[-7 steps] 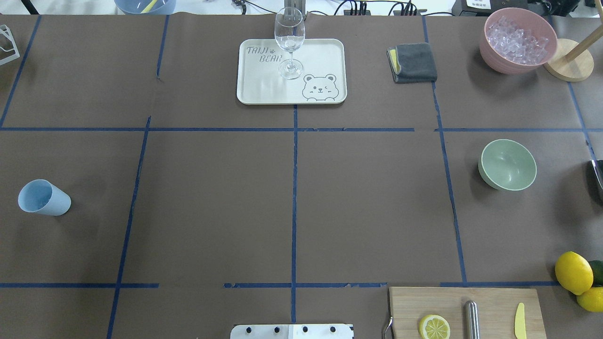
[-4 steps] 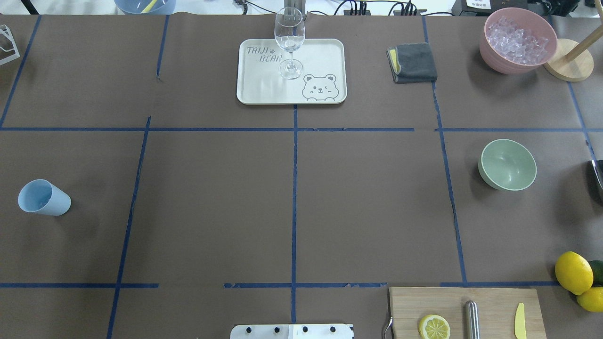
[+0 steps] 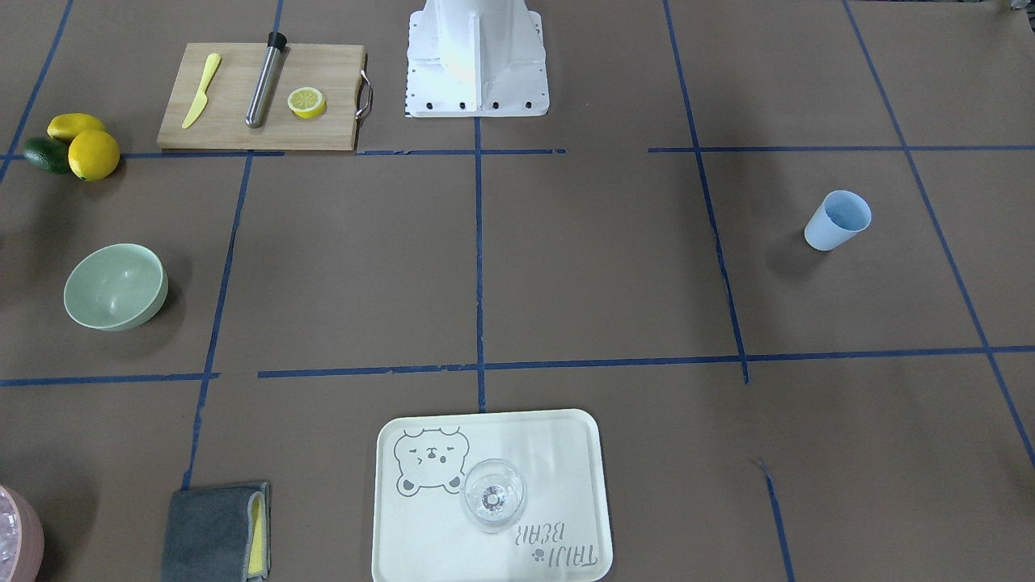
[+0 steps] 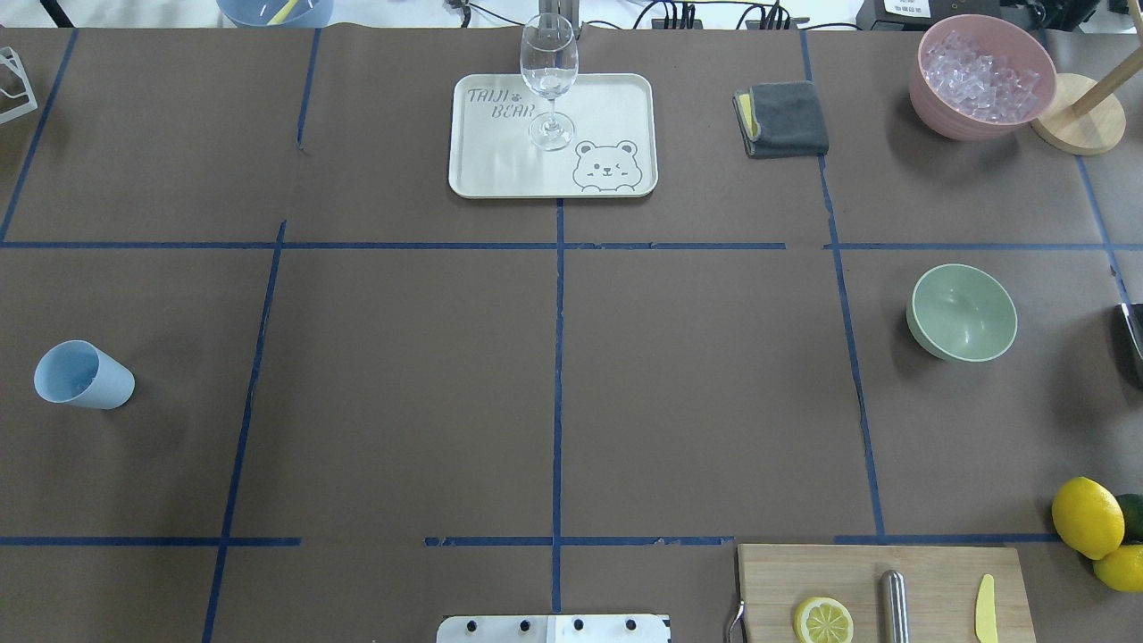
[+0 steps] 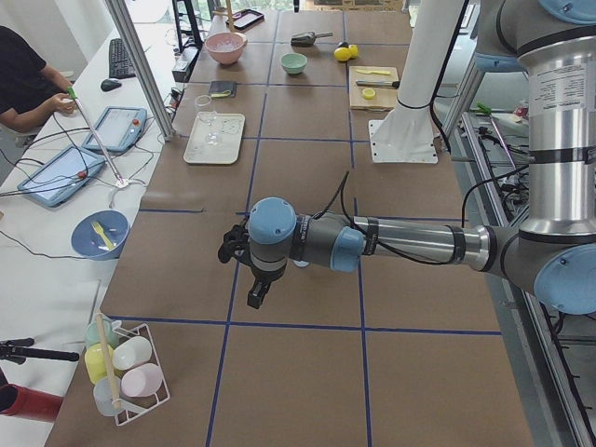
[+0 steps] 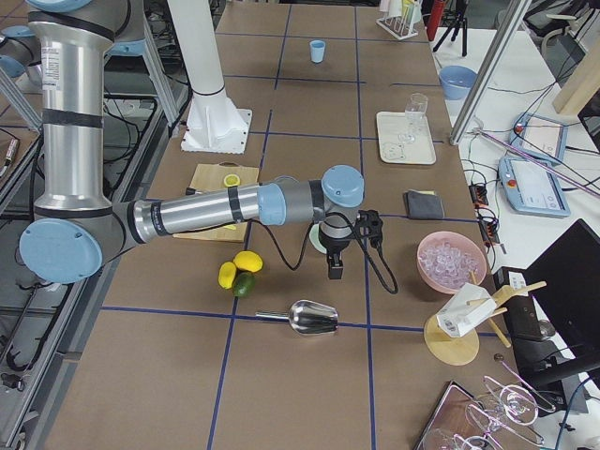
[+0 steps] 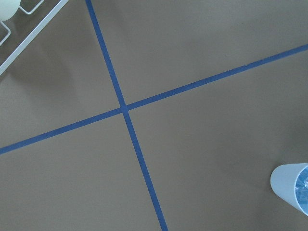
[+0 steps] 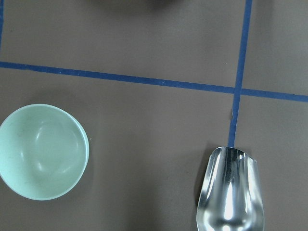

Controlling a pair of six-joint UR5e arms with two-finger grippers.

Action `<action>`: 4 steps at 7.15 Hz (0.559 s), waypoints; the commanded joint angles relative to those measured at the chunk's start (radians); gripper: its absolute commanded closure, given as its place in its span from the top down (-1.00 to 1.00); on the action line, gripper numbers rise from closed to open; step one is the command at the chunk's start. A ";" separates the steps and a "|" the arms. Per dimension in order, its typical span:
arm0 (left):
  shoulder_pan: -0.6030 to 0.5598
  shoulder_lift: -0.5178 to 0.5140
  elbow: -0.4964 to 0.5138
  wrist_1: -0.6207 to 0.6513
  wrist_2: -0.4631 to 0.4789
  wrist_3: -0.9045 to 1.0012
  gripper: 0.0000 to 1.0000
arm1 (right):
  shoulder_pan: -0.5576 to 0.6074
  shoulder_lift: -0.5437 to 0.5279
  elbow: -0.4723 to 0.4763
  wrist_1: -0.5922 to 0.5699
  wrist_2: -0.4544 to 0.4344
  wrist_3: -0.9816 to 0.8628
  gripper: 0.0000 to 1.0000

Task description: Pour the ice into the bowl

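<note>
The mint-green bowl [image 4: 962, 313] stands empty on the table's right side, also in the front view [image 3: 116, 287] and the right wrist view [image 8: 43, 151]. Clear ice cubes [image 4: 980, 71] fill a pink tub [image 4: 929, 103] at the far right. A blue cup [image 4: 83, 375] stands at the left; its inside looks mottled in the left wrist view [image 7: 294, 186], and I cannot tell what it holds. My left gripper [image 5: 253, 298] hangs near the cup. My right gripper [image 6: 335, 272] hangs near the bowl. Both show only in the side views, so I cannot tell if either is open or shut.
A metal scoop [image 8: 231, 192] lies on the table right of the bowl. A tray [image 4: 616, 98] with a wine glass [image 4: 548, 76] stands at the far middle, with a grey cloth [image 4: 784, 118] beside it. A cutting board [image 4: 929, 572] and lemons [image 4: 1087, 516] are at the near right.
</note>
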 commanded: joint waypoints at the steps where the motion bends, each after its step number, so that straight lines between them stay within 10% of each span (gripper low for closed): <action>1: 0.001 0.007 0.001 -0.058 -0.024 0.005 1.00 | -0.084 0.001 -0.011 0.094 -0.002 0.077 1.00; 4: 0.001 0.009 0.003 -0.059 -0.026 -0.004 1.00 | -0.217 0.009 -0.154 0.440 -0.013 0.383 0.99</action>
